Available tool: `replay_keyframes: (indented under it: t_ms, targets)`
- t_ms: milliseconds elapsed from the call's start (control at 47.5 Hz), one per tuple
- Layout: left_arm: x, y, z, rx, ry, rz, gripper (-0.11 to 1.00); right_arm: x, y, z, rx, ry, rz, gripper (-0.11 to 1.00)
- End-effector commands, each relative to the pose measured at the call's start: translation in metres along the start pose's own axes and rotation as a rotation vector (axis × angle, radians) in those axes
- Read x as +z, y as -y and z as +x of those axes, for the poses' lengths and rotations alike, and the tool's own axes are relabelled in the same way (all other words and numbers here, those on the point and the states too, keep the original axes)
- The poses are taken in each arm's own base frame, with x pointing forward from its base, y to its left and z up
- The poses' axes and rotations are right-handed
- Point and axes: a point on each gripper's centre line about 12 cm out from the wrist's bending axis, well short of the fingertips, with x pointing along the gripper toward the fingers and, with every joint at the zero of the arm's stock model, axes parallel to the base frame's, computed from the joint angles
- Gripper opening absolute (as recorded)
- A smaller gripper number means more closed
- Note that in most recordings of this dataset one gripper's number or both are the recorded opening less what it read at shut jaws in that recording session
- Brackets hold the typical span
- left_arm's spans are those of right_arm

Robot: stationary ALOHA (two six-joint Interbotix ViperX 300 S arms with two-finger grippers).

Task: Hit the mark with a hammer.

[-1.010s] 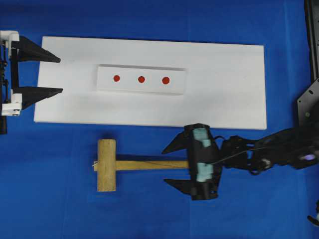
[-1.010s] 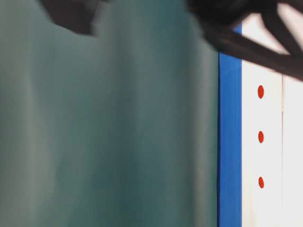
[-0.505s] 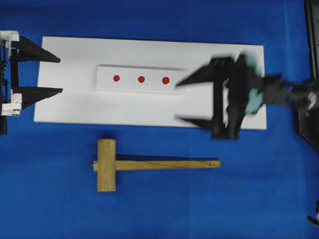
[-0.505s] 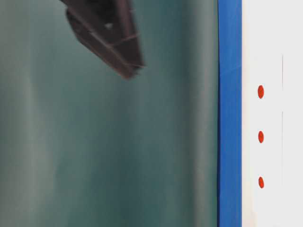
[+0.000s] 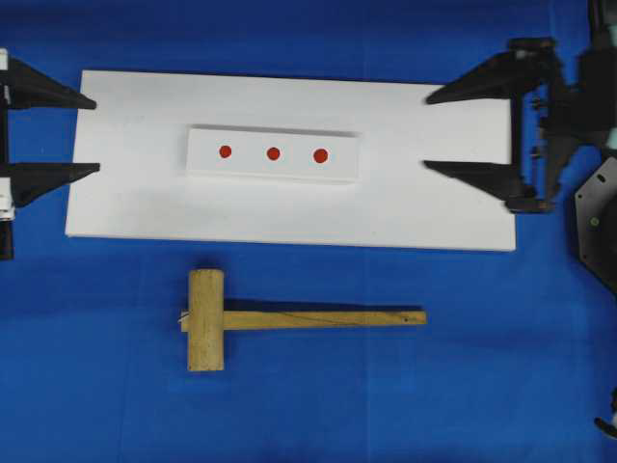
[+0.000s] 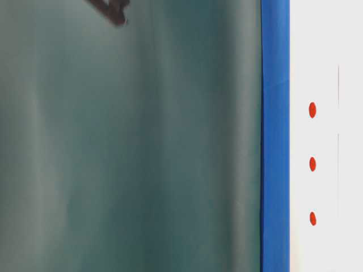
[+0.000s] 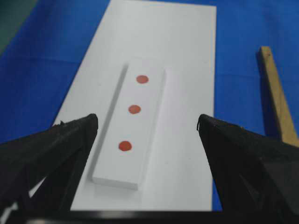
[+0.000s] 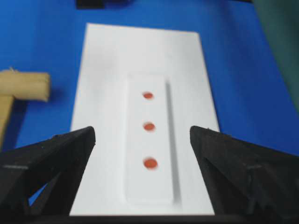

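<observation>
Hammer (image 5: pixel 289 319): light-brown wooden mallet, lying flat on the blue surface, untouched, nothing gripping it. Thick cylindrical head at the 9 o'clock end, its axis running 12 to 6; long slim handle pointing to 3 o'clock, nearly level in the overhead view. It sits at 6 o'clock of the marks, well apart from them.

Marks (image 5: pixel 273 153): three red round dots in a row running 9 to 3 o'clock, evenly spaced, on a raised white strip. The 3 o'clock dot looks slightly the largest. All three unobscured in both wrist views; the hammer's handle shows at the 3 o'clock edge of the left wrist view.
</observation>
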Motion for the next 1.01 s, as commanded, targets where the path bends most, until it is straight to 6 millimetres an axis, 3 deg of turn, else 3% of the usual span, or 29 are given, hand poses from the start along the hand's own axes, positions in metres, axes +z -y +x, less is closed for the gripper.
replay_keyframes:
  t_ms: [0,210,505,989]
  targets:
    - [0.005,-0.001,-0.004,0.003,0.026,0.024,0.86,-0.007,0.001,-0.014,-0.007,0.022,-0.001,0.88]
    - [-0.001,0.001,-0.013,-0.003,0.036,0.040,0.86,-0.039,0.000,-0.041,-0.001,0.046,0.050,0.85]
    - [-0.018,0.006,-0.020,-0.026,0.031,0.046,0.86,-0.082,0.002,-0.057,-0.022,0.039,0.122,0.83]
    - [-0.035,0.011,-0.025,-0.056,0.027,0.054,0.86,-0.091,-0.006,-0.056,0.012,0.032,0.102,0.79]
